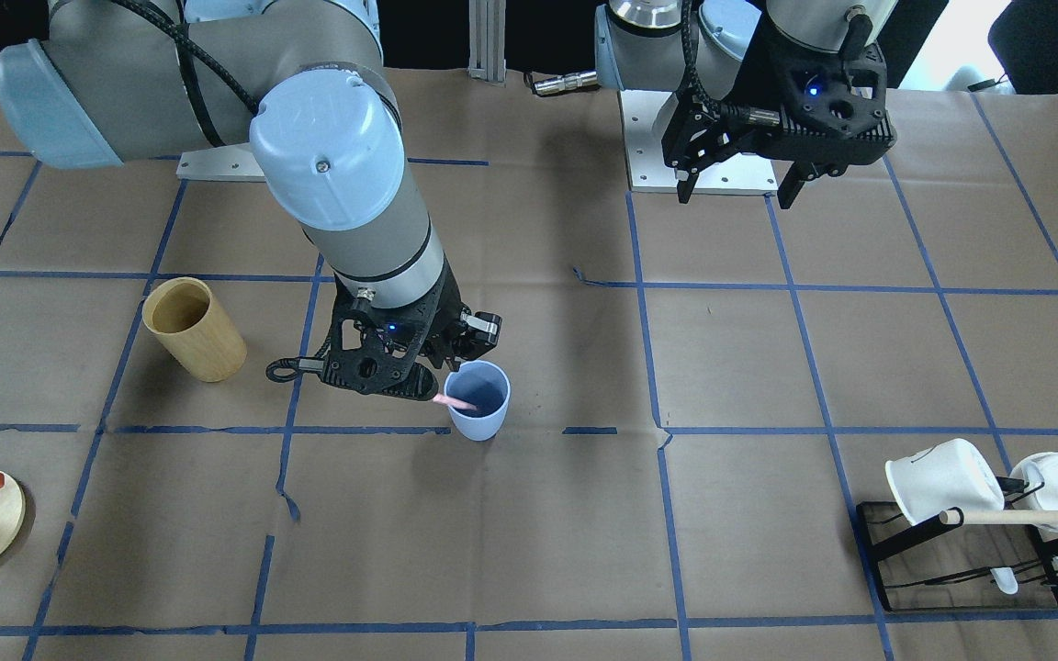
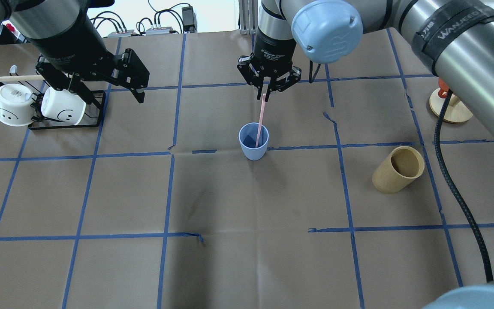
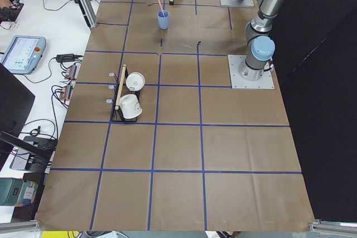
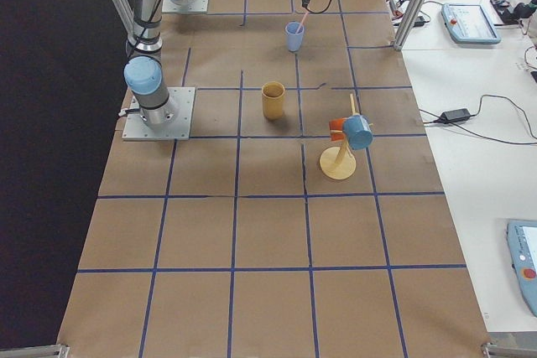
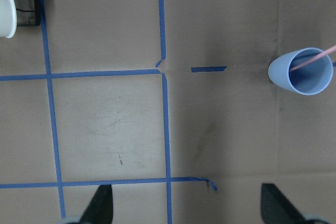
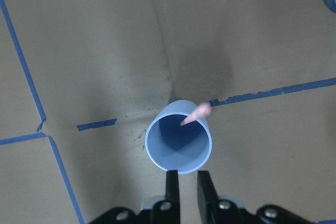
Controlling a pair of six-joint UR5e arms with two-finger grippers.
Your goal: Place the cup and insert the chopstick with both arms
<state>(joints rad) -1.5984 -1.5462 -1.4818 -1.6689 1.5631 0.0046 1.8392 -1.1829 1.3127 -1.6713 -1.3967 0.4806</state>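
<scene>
The blue cup (image 2: 254,140) stands upright on the brown paper table (image 2: 247,257), about midway between the robot's edge and the operators' edge, beside a short strip of blue tape. The pink chopstick (image 2: 260,118) leans into it: its lower end is down inside the cup, and its upper end is pinched between the fingers of the right gripper (image 2: 264,95), which hangs above the cup on the operators' side of it. In the right wrist view those two fingers (image 6: 172,187) sit close together with only a thin gap, and the chopstick's tip shows pink over the cup's rim; whether the tip touches the cup's bottom cannot be told. The left gripper (image 1: 737,195) hovers off the table toward the robot's left, its jaws spread wide with nothing between them. Further toward the left end, near the operators' edge, a black wire rack (image 2: 94,105) with a wooden rod carries two white mugs (image 2: 13,105), both tipped on their sides. Toward the right end stands a wooden cup (image 2: 397,169), its open mouth showing only its own inner wall. Beyond it, closer to the operators' edge, a wooden stand (image 4: 339,165) holds a small blue cup (image 4: 358,132) and an orange cup (image 4: 337,127) on its pegs
</scene>
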